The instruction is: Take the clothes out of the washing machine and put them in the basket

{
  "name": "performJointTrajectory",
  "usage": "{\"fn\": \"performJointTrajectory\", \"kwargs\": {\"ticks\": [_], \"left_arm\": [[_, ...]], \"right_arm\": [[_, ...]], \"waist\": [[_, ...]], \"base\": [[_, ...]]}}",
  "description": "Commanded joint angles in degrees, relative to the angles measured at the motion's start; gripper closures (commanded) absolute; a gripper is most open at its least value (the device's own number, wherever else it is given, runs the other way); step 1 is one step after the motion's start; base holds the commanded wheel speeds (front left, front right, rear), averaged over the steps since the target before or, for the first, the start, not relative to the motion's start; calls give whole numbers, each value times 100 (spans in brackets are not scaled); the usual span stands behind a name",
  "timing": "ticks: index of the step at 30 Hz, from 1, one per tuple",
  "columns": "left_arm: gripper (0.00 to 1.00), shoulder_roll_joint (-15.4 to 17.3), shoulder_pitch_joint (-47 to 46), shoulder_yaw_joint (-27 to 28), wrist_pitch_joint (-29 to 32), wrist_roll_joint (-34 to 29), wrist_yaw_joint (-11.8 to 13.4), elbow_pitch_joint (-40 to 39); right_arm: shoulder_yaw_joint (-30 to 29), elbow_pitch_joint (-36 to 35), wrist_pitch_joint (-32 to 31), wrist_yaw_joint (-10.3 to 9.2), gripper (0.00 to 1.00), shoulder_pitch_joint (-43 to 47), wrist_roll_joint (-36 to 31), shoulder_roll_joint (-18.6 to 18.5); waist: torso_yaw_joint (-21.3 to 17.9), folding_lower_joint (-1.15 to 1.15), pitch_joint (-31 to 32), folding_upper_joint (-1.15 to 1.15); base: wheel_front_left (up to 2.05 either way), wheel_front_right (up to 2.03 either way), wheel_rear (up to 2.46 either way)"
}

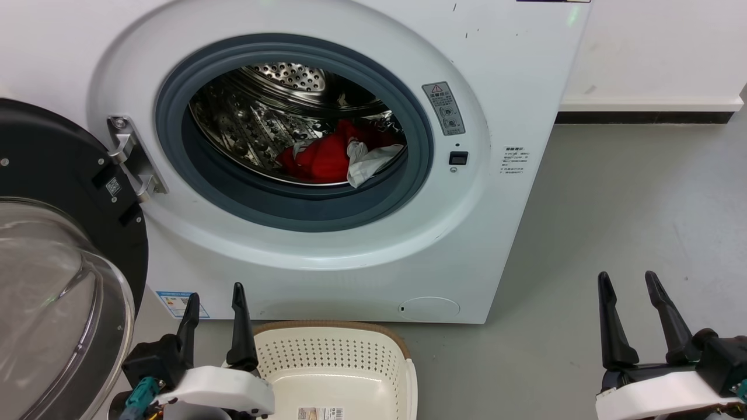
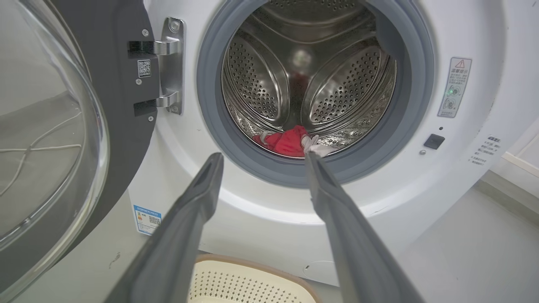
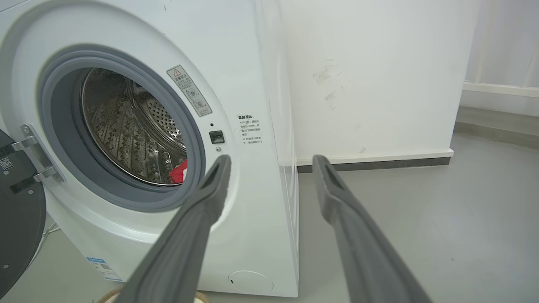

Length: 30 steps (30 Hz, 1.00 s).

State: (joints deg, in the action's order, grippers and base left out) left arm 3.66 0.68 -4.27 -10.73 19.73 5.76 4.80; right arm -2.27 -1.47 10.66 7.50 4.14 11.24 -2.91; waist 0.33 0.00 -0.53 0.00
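Note:
The white washing machine (image 1: 502,70) stands with its round glass door (image 1: 52,291) swung open to the left. Red and white clothes (image 1: 332,157) lie at the bottom of the steel drum; they show too in the left wrist view as clothes (image 2: 288,141) and as a red scrap of clothes (image 3: 180,171) in the right wrist view. The cream basket (image 1: 402,356) sits on the floor in front of the machine. My left gripper (image 1: 215,294) is open beside the basket's left rim. My right gripper (image 1: 630,283) is open over the floor at lower right. Both hold nothing.
Grey floor (image 1: 630,198) stretches to the right of the machine up to a white wall with a dark skirting (image 1: 642,116). The open door takes up the left side, close to my left arm.

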Motion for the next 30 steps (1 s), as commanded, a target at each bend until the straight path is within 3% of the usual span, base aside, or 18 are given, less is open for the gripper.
{"fn": "performJointTrajectory", "kwargs": {"ticks": [1, 30], "left_arm": [[0, 11, 5, -12, -48, -133, 7, -71], [0, -73, 174, -22, -388, -1499, -12, -45]], "right_arm": [[9, -83, 55, -1, 0, 53, -139, 2], [99, -220, 402, -2, 0, 260, -1504, 6]], "waist": [[4, 0, -1, 0], [-4, 0, -11, 0]], "base": [[0, 0, 0], [0, 0, 0]]}}
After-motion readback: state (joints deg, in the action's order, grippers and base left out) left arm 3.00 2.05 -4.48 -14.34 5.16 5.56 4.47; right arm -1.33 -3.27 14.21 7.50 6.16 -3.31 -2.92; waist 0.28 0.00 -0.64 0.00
